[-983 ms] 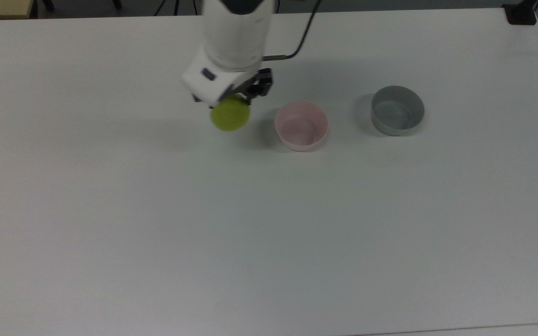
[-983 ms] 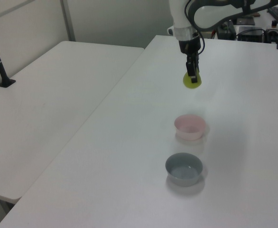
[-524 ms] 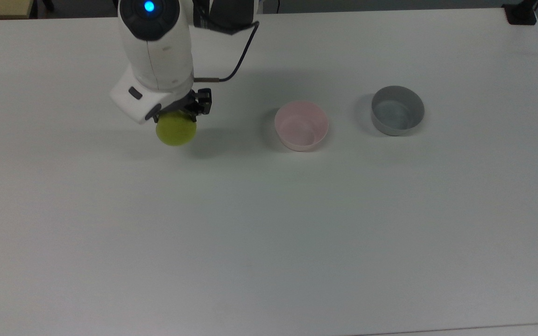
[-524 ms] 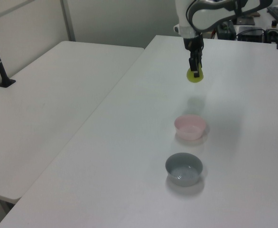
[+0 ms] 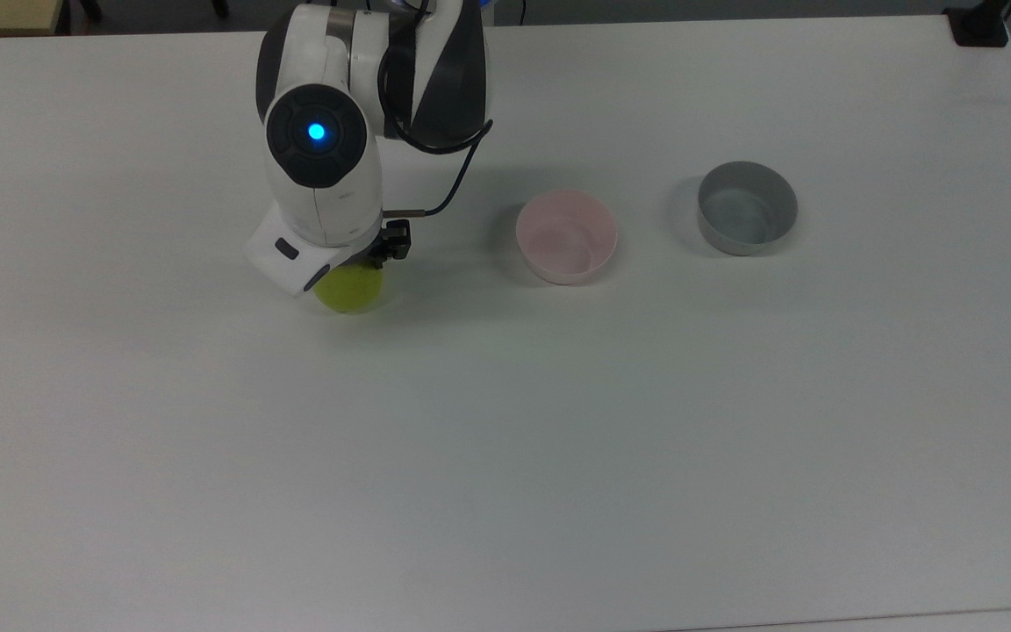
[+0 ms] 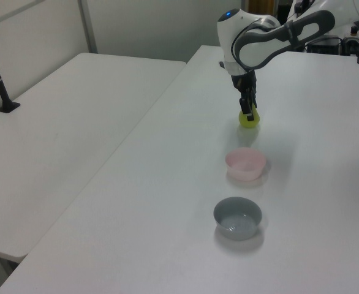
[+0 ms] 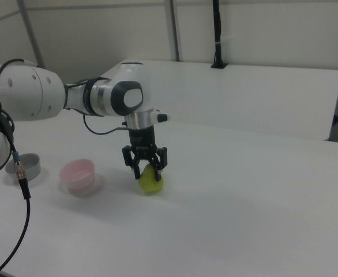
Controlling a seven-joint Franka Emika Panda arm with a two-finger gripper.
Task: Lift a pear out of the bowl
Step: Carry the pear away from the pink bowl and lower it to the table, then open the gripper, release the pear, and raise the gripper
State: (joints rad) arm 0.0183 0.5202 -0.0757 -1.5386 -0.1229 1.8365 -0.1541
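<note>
1. The gripper point(image 7: 145, 165) is pointing straight down at the table point(image 5: 505, 456), and its two fingers are around the upper part of the pear point(image 7: 151, 181). The pear is sitting directly below the gripper, between the fingertips, not off to either side.

2. The pear is lying outside the bowl point(image 5: 566, 237). In the top view it is well to the left of the pink bowl, with bare table between them. In the right view it is to the right of that bowl.

3. The pear appears to be touching or almost touching the table surface; the right view is showing its shadow tight beneath it. Whether it is bearing its weight on the table cannot be told.

4. The pear is reading as nearly round only in the top view; in the left and right views it is narrowing towards the top, so its long axis is upright. The stem is hidden by the fingers.

5. Judgement: the removal from the bowl is already done, and any coming move depends on the vertical relation in item 1. A release would leave the pear where it is; a straight lift would carry it clear.

6. Count of items on the table:
   - pear: one
   - pink bowl: one, holding nothing
   - grey bowl point(image 5: 747, 208): one, holding nothing, standing beyond the pink bowl on the top view's right
   - arm: one
</note>
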